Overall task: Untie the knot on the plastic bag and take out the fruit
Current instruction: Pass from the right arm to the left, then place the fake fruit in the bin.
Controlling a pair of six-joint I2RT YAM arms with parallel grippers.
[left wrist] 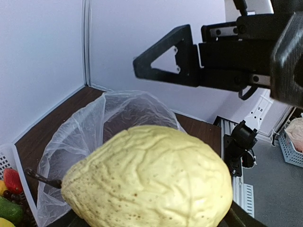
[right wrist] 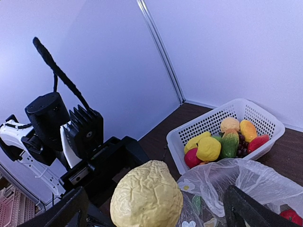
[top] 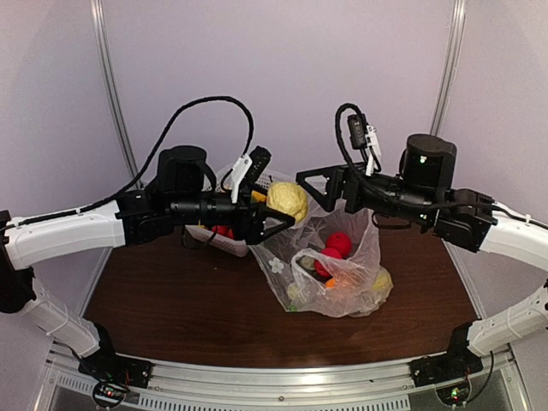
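My left gripper (top: 279,211) is shut on a wrinkled yellow-green fruit (top: 287,199) and holds it in the air above the mouth of the plastic bag (top: 334,270). The fruit fills the lower middle of the left wrist view (left wrist: 151,179). It also shows in the right wrist view (right wrist: 147,196). The bag stands open on the table, with red fruit (top: 339,243) and orange fruit (top: 337,281) inside. No knot shows. My right gripper (top: 328,192) is open, close to the right of the held fruit, above the bag's raised edge (right wrist: 236,177).
A white lattice basket (right wrist: 213,124) with several fruits stands behind the bag, partly hidden under my left arm in the top view (top: 229,246). Grey walls close the back and sides. The dark wooden table (top: 188,300) ends at a metal rail in front.
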